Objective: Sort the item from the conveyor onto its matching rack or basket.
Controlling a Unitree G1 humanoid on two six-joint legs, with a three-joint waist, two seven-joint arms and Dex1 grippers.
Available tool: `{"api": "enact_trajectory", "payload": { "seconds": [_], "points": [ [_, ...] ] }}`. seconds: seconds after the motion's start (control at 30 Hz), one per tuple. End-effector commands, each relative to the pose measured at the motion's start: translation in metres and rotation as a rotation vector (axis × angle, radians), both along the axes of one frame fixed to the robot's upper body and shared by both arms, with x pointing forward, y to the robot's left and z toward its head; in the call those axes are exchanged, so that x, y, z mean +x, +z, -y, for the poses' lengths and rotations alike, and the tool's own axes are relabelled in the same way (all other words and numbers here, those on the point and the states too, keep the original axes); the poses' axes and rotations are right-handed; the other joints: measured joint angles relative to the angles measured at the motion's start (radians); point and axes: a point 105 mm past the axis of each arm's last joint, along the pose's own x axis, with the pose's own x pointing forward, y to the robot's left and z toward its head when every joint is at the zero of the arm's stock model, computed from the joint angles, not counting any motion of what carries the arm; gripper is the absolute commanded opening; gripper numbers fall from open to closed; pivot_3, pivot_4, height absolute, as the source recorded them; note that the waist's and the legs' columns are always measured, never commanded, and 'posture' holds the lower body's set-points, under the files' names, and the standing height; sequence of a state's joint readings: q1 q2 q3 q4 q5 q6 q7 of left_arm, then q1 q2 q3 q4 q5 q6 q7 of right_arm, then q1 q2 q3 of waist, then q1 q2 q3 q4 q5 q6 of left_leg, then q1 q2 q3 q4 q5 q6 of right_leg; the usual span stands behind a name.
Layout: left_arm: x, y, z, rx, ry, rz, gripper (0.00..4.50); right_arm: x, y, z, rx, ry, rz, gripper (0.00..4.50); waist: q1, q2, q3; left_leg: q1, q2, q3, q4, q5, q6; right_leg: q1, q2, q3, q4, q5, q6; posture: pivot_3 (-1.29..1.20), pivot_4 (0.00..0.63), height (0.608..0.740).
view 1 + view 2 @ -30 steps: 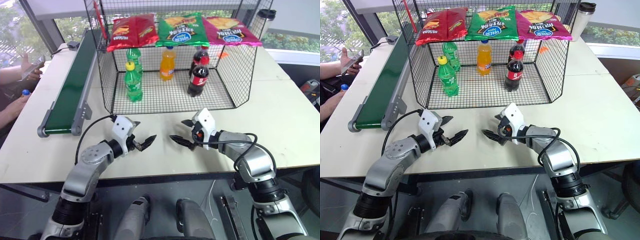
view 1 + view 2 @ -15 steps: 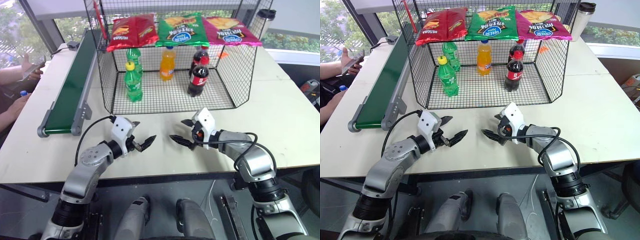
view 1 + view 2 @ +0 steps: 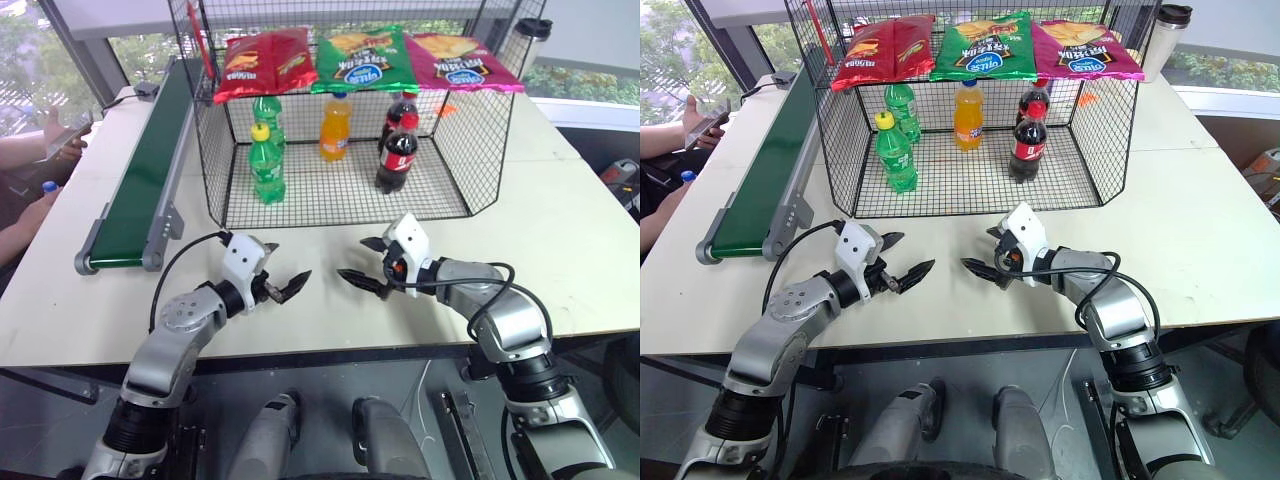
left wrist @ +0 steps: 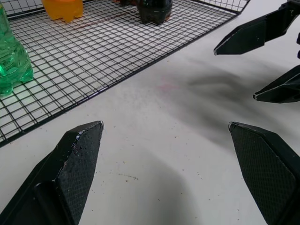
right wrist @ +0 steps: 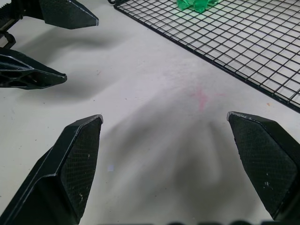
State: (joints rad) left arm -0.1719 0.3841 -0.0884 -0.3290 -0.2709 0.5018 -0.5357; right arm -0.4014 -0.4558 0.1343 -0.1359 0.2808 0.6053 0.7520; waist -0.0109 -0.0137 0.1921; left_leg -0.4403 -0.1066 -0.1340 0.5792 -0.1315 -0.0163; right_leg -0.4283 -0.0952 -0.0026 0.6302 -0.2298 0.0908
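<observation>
Standing inside the black wire-mesh cage point(image 3: 340, 205), toward its back wall and in the middle of the row, the small orange soda bottle point(image 3: 335, 128) is upright on the mesh floor. Two green bottles point(image 3: 267, 162) stand to its left, one behind the other, and two dark cola bottles point(image 3: 397, 150) to its right. Three crisp bags lie across the cage's top: red point(image 3: 262, 62), green point(image 3: 362, 57) and magenta point(image 3: 462, 60).

The cage sits at the middle of the tabletop point(image 3: 570, 240), toward its far edge. Along the tabletop's left edge runs the conveyor point(image 3: 148, 170), its dark green belt bare.

Both grippers hover over the tabletop, in front of the cage, tips pointing at each other and a little apart. The left gripper point(image 3: 285, 283) has its fingers spread wide with nothing between them; the right gripper point(image 3: 362, 273) is likewise spread wide and empty.

A lidded cup point(image 3: 527, 45) stands at the far right. A person's hand point(image 3: 62, 140) holding a phone is beyond the left edge.
</observation>
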Motion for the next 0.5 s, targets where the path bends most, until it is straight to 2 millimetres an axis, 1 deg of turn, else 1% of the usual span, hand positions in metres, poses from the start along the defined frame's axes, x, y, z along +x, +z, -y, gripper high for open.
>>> {"api": "enact_trajectory", "payload": {
  "seconds": [0.03,0.37,0.5],
  "points": [
    [-0.0014,0.0113,0.0031,0.000,-0.013,0.047,4.50,-0.0021,0.0171,-0.0056,0.014,0.032,0.059,4.41,0.000,0.000,0.000,0.000,0.000,0.000,0.000,0.000,0.000,0.000,0.000,0.000,0.000,0.000,0.000,0.00,0.150,0.739],
    [-0.0002,0.0112,0.0039,0.002,-0.016,0.048,4.50,-0.0010,0.0185,-0.0047,0.014,0.025,0.066,4.41,0.000,0.000,0.000,0.000,0.000,0.000,0.000,0.000,0.000,0.000,0.000,0.000,0.000,0.000,0.000,0.00,0.150,0.739],
    [0.0004,0.0135,0.0009,0.015,-0.005,0.064,4.50,-0.0015,0.0189,-0.0036,0.013,0.026,0.067,4.41,0.000,0.000,0.000,0.000,0.000,0.000,0.000,0.000,0.000,0.000,0.000,0.000,0.000,0.000,0.000,0.00,0.150,0.739]
  ]
}}
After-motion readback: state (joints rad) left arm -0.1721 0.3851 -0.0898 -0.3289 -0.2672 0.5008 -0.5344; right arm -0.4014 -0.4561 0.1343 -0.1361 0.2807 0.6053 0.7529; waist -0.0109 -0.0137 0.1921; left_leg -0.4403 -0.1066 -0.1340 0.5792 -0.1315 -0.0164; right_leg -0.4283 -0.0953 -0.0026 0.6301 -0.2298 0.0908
